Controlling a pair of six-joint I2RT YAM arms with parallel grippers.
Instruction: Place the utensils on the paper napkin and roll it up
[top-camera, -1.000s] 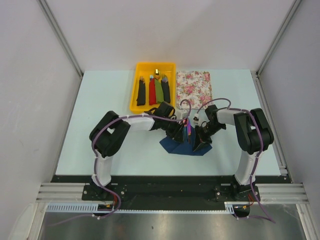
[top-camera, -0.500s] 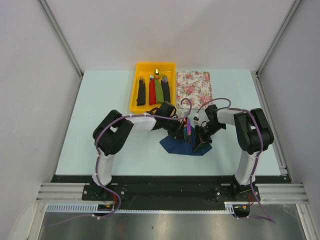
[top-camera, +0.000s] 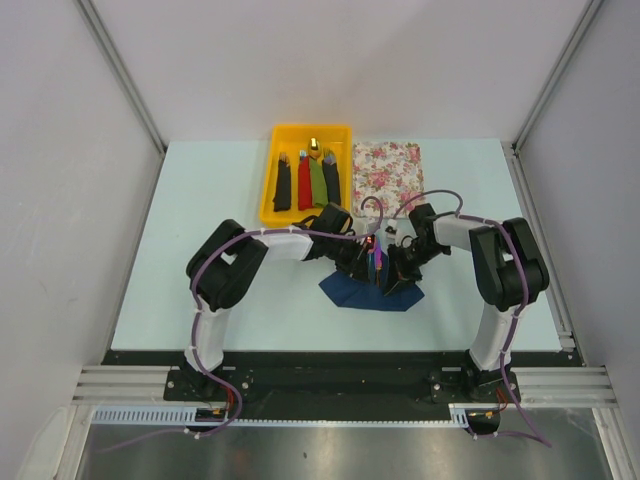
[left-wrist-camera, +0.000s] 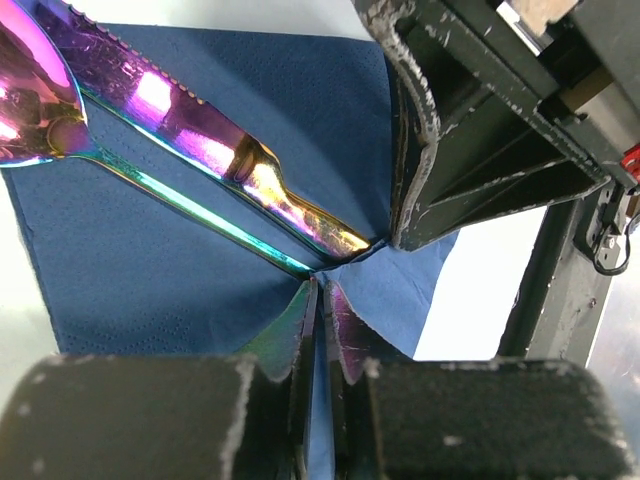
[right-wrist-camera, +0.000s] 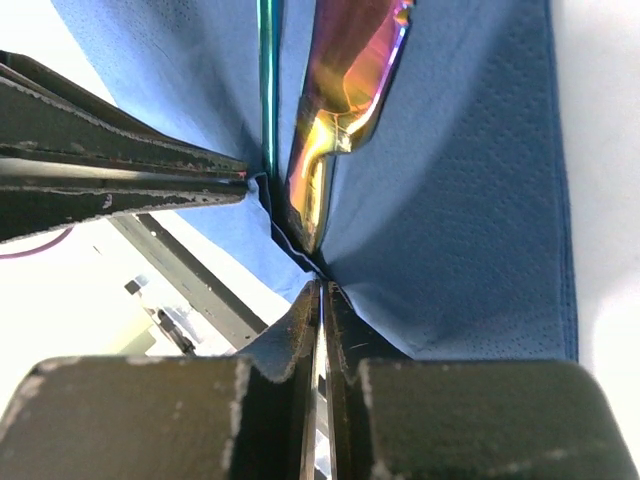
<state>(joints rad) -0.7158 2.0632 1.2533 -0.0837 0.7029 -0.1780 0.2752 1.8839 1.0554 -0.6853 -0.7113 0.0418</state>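
Observation:
The navy paper napkin (top-camera: 350, 291) lies mid-table with its near part lifted into a fold. The utensils (top-camera: 377, 262), an iridescent knife (left-wrist-camera: 200, 140) and spoon (left-wrist-camera: 35, 100), lie side by side on it; the knife's handle (right-wrist-camera: 335, 110) also shows in the right wrist view. My left gripper (left-wrist-camera: 322, 296) is shut on a pinch of the paper napkin (left-wrist-camera: 150, 280) by the handle ends. My right gripper (right-wrist-camera: 322, 290) is shut on the napkin's fold (right-wrist-camera: 450, 200) right opposite, and its fingers (left-wrist-camera: 470, 130) almost touch the left ones. Both grippers (top-camera: 380, 268) meet over the napkin.
A yellow tray (top-camera: 268, 205) at the back holds black, red and green bundles (top-camera: 308, 182) with gold tips. A white-and-pink floral mat (top-camera: 388, 178) lies right of the tray. Both arms arch inward over the table's middle.
My left arm has shifted slightly right, and my right gripper has barely moved, leaving the napkin's right side as it was.

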